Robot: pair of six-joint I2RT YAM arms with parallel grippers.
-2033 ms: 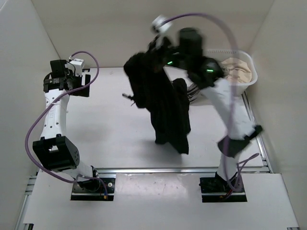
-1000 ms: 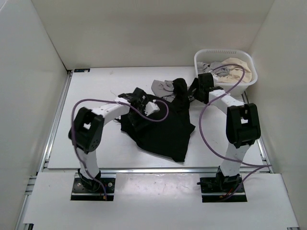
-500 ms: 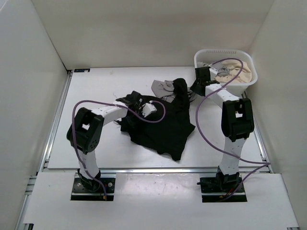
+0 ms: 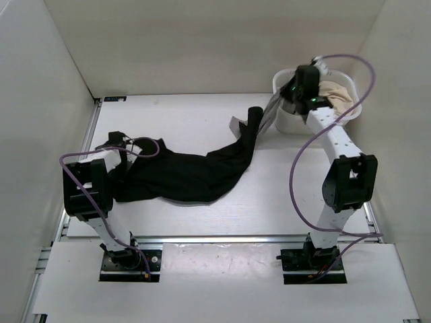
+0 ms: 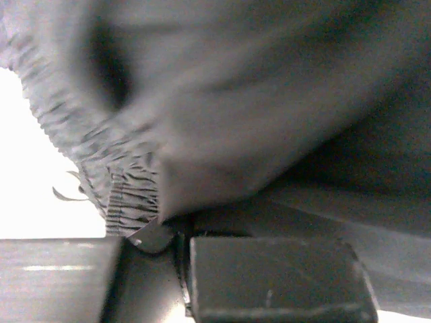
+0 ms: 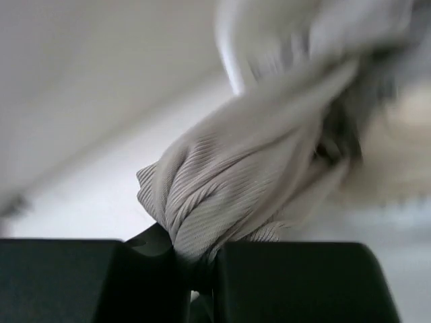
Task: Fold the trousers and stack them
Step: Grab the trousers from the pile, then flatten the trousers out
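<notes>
The left arm has swung out to the left, pulling the black trousers (image 4: 188,176) out long across the table (image 4: 303,195). From above, the left gripper (image 4: 124,147) sits at their left end; the right gripper (image 4: 291,101) is by the white basket (image 4: 291,122), which holds a beige cloth (image 4: 339,91). Left wrist view: fingers (image 5: 269,276) pinch the trousers' stretchy waistband (image 5: 128,195). Right wrist view: fingers (image 6: 296,279) squeeze a light grey garment (image 6: 202,195).

The white table (image 4: 168,118) carries three things. The black trousers (image 4: 182,178) lie on it in a long crumpled band, from the left edge to the middle, where one end runs toward the far side. A grey garment (image 4: 236,125) touches this end; one part rests on the table and the other rises toward a white basket (image 4: 288,122), which stands in the far right corner.
</notes>
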